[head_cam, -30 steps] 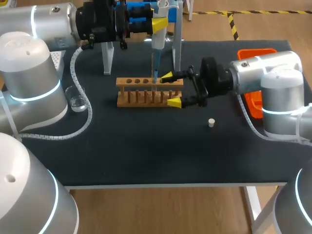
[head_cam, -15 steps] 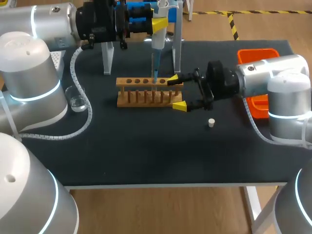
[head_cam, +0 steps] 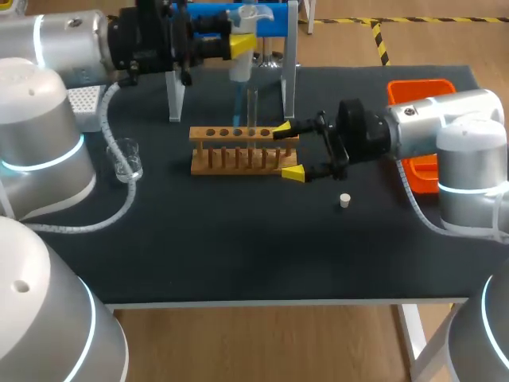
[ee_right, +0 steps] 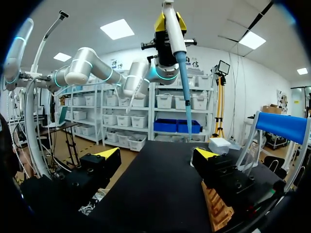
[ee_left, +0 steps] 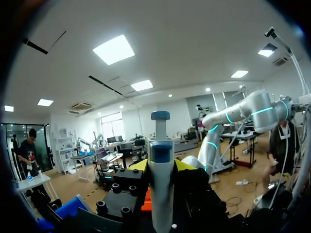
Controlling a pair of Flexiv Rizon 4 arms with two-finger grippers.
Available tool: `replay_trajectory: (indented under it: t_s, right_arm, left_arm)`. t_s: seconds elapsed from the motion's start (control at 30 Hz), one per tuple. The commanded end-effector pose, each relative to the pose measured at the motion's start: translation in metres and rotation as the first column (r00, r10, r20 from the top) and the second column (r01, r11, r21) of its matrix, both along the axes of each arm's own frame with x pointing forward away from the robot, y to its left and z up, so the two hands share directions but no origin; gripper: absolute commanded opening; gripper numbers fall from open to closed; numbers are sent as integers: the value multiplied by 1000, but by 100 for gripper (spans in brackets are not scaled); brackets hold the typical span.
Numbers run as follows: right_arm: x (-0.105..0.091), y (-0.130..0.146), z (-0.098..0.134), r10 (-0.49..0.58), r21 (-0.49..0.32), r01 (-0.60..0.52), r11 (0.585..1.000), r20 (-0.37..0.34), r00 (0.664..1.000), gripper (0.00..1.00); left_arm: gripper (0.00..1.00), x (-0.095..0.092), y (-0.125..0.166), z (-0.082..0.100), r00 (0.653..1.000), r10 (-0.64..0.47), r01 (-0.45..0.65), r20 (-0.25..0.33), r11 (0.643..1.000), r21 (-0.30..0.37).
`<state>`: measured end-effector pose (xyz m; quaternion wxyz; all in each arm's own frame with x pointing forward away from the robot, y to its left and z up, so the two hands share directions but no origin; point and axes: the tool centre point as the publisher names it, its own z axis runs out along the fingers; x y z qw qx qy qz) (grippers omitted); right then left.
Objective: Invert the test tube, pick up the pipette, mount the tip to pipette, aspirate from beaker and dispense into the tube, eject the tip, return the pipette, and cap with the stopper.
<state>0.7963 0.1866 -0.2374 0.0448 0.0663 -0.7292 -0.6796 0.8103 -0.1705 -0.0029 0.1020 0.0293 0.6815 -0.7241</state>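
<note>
**Pipetting near its end; tip, stand and stopper still to come**

In the head view the test tube (head_cam: 253, 107) stands mouth-up in the wooden rack (head_cam: 242, 153) at centre frame, so the inverting looks done. The left hand (head_cam: 238, 44), upper middle, grips the pipette (head_cam: 241, 62) with a blue tip (head_cam: 237, 107) mounted. The tip hangs just left of the tube and above the rack, not inside the tube. I judge the dispensing to be finished or nearly so, though liquid in the tube is too faint to confirm. Left to do are ejecting the tip, returning the pipette to the blue stand (head_cam: 274, 11) behind, and capping. The stopper (head_cam: 344, 200) lies alone on the worktop (head_cam: 238, 239), right of centre. The beaker (head_cam: 127, 159) sits at the left.

The right hand (head_cam: 287, 151) is spread wide at the rack's right end. Whether it touches the wood I cannot tell.

The left wrist view shows the yellow fingers pressed against both sides of the pipette body, with the plunger above. The right wrist view alone shows bare worktop between the spread fingers, the rack beside one of them, and the tip hanging free ahead. The left wrist view takes in the stopper, the right one the beaker.
</note>
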Motion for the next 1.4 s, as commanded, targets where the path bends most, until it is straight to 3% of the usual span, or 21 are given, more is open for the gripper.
replay_trajectory:
  t_s: [0.03,0.4,0.67,1.03,1.4]
  right_arm:
    - [-1,-1,1,-1,-3,1,1000,0,1000,100]
    - [-1,-1,1,-1,-3,1,1000,0,1000,100]
    - [-1,-1,1,-1,-3,1,1000,0,1000,100]
    - [-1,-1,1,-1,-3,1,1000,0,1000,100]
    - [-1,-1,1,-1,-3,1,1000,0,1000,100]
  left_arm:
    - [0,-12,52,-10,1000,21,-21,3,1000,0]
    - [0,0,140,-34,998,49,-49,29,999,-1]
    - [0,14,188,-56,999,46,-46,9,999,-9]
    - [0,36,219,-75,999,33,-33,-20,999,-17]
    - [0,54,222,-88,999,31,-32,-31,999,-44]
